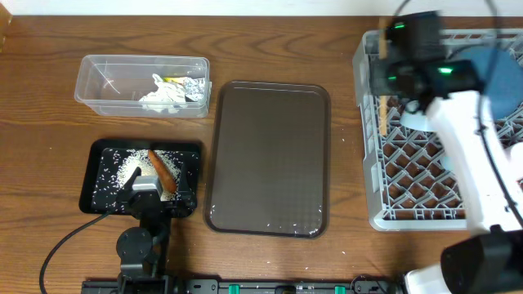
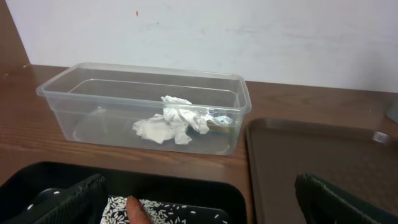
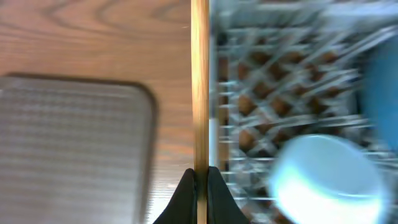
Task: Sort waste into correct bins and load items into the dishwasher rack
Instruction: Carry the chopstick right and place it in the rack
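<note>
From above, the dark brown serving tray point(image 1: 270, 159) lies mid-worktop point(image 1: 49, 122). Up-left of it stands the clear tub point(image 1: 143, 84), holding white tissue point(image 1: 162, 94) and the foil wrapper point(image 1: 189, 88). Left of the serving tray sits the black tray point(image 1: 96, 175) with rice point(image 1: 122, 171) and a carrot point(image 1: 160, 170); the left pincer point(image 1: 159, 194) hangs at its near edge. Right of the serving tray is the grey rack point(image 1: 384, 163) with the dark-blue plate point(image 1: 500, 77) in it. The right pincer point(image 1: 382, 65) is above the rack's edge nearest the serving tray, with the chopsticks point(image 1: 382, 110).

The left wrist view shows the left pincer's fingers point(image 2: 74, 199) spread wide and empty over the black tray, left of the serving tray.

The right wrist view shows the right pincer clamped on the chopsticks, between the serving tray and the rack. A light-blue bowl point(image 3: 323, 177), blurred, sits in the rack.
</note>
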`<action>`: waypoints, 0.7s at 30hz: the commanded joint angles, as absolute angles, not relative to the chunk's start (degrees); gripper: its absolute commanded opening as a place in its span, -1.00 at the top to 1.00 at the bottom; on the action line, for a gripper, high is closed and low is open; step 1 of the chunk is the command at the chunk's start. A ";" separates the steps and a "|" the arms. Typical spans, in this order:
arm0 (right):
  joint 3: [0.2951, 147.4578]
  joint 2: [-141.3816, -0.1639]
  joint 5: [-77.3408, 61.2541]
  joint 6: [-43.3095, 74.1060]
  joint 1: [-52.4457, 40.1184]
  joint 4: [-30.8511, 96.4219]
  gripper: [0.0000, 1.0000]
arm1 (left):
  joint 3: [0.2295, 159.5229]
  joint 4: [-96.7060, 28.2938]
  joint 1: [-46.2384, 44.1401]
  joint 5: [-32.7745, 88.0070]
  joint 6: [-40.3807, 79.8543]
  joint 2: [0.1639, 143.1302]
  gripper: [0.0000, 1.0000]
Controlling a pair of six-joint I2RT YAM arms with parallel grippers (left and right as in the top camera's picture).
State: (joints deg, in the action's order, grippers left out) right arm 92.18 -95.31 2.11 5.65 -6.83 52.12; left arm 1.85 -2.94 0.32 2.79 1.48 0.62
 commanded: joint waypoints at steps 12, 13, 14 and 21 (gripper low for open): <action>88.66 -103.44 0.38 1.69 -2.33 51.09 0.37 | 0.34 -3.99 0.58 2.13 1.54 0.25 -0.96; 88.66 -103.85 0.38 2.52 -2.33 51.00 0.13 | 0.34 -3.99 0.58 2.13 1.54 0.25 -0.96; 88.66 -103.88 0.38 3.16 -2.33 51.03 -0.06 | 0.34 -3.99 0.58 2.13 1.56 0.25 -0.96; 88.82 -99.74 -0.36 8.27 -2.33 53.95 -0.33 | 0.34 -3.99 0.58 2.13 1.54 0.25 -0.96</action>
